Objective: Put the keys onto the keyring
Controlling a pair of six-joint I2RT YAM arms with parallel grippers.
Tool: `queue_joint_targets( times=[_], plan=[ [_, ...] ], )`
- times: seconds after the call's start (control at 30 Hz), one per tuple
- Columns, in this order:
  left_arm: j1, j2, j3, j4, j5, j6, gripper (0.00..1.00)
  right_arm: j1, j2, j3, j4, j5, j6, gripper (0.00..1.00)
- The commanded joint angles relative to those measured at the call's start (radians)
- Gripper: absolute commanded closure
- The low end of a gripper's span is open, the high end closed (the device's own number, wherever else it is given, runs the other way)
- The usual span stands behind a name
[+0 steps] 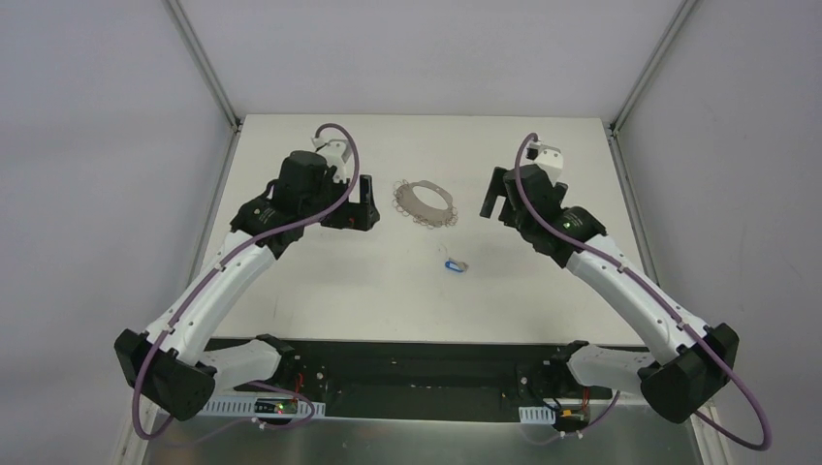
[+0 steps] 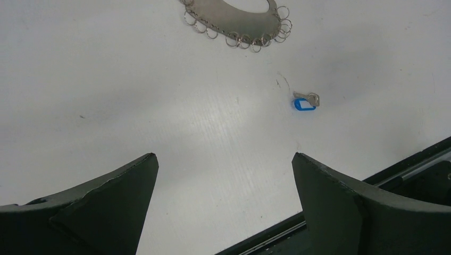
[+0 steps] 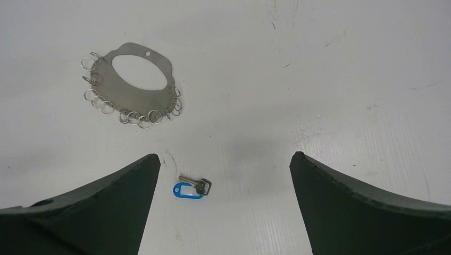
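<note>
White surface point(image 1: 320, 281) sitting between grey walls point(image 1: 97, 145), keyring point(image 1: 424, 202) lying flat mid-surface, keys point(image 1: 453, 264) lying nearby toward the arms, not touching it, left fingers point(image 2: 106, 202) and right fingers point(image 3: 361, 207) hanging spread, empty, keyring being cropped in left wrist view.

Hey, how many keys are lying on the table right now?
1: the blue-tagged key lies loose on the table, apart from the keyring, on its near-edge side. Another could hide stacked beneath it.
</note>
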Motion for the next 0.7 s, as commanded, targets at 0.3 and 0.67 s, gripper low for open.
queue_joint_targets(
  times=[0.3,0.67],
  plan=[
    [0.003,0.209,0.073,0.007,0.039,-0.158,0.00,-0.117,0.306,0.207,-0.063,-0.190,0.055,0.06],
    [0.015,0.185,0.037,0.001,0.048,-0.180,0.00,-0.203,0.632,0.333,0.096,-0.487,0.021,0.28]
  ],
)
